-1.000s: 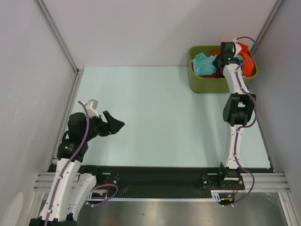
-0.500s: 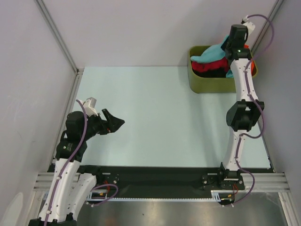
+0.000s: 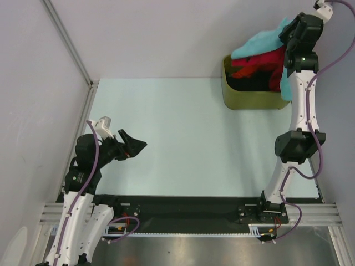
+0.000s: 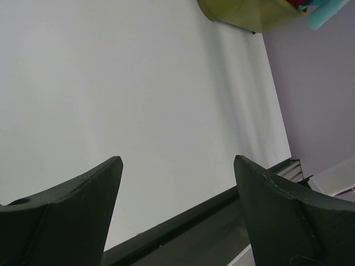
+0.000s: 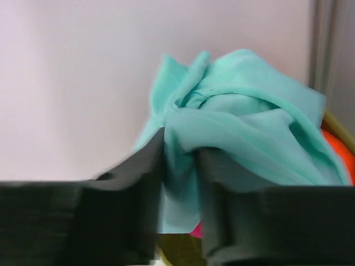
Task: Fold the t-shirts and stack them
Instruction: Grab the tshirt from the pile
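My right gripper (image 3: 292,31) is raised high above the olive-green bin (image 3: 249,100) at the back right, shut on the teal t-shirt (image 3: 259,44). In the right wrist view a fold of that teal t-shirt (image 5: 244,133) fills the gap between the jaws of the right gripper (image 5: 180,152) and drapes over them. The magenta-red t-shirt (image 3: 260,62) is dragged partly up out of the bin under it. A bit of the orange t-shirt (image 5: 339,151) shows at the right. My left gripper (image 3: 133,146) hovers open over the table's near left, nothing between its fingers (image 4: 83,194).
The pale table (image 3: 188,133) stretches between the arms. Grey walls close in the left, back and right sides, and the bin (image 4: 244,11) stands against the back right corner. A black rail (image 3: 188,204) runs along the near edge.
My right gripper rose from inside the bin to well above it, pulling the teal t-shirt up and the magenta-red one partly with it. The left arm barely moved.
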`<state>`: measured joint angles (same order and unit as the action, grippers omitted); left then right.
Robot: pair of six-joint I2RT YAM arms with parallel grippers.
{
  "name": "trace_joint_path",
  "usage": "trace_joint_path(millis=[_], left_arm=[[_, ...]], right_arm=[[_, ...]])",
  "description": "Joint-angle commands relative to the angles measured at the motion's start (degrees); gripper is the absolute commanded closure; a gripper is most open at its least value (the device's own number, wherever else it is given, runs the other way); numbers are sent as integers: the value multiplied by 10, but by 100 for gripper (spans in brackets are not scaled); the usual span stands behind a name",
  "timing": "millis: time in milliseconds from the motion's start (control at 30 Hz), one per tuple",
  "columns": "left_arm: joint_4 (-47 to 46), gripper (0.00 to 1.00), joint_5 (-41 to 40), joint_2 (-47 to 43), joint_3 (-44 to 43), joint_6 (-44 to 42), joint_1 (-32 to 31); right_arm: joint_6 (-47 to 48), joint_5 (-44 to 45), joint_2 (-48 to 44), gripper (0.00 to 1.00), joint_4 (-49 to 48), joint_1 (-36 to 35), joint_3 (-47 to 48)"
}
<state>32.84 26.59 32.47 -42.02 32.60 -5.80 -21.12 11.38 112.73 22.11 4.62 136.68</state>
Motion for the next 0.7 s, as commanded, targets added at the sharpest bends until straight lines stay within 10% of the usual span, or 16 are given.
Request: trace_joint_path(millis=[0, 33, 133, 267, 333, 667], left_arm=[[8, 12, 19, 0, -13, 12, 5], [10, 12, 20, 1, -11, 12, 5], [19, 12, 22, 0, -10, 11, 4], [22, 12, 22, 3, -4, 5, 4], [17, 12, 27, 8, -3, 8, 4], [0, 12, 41, 14, 3, 12, 4]], right_arm=[[-19, -60, 55, 77, 13, 14, -9], [-24, -54, 63, 98, 20, 15, -7], [-44, -55, 85, 100, 44, 24, -5], [-54, -72, 89, 56, 44, 28, -27], [-54, -90, 96, 99, 48, 28, -32], [-68, -103, 74, 100, 64, 21, 39]])
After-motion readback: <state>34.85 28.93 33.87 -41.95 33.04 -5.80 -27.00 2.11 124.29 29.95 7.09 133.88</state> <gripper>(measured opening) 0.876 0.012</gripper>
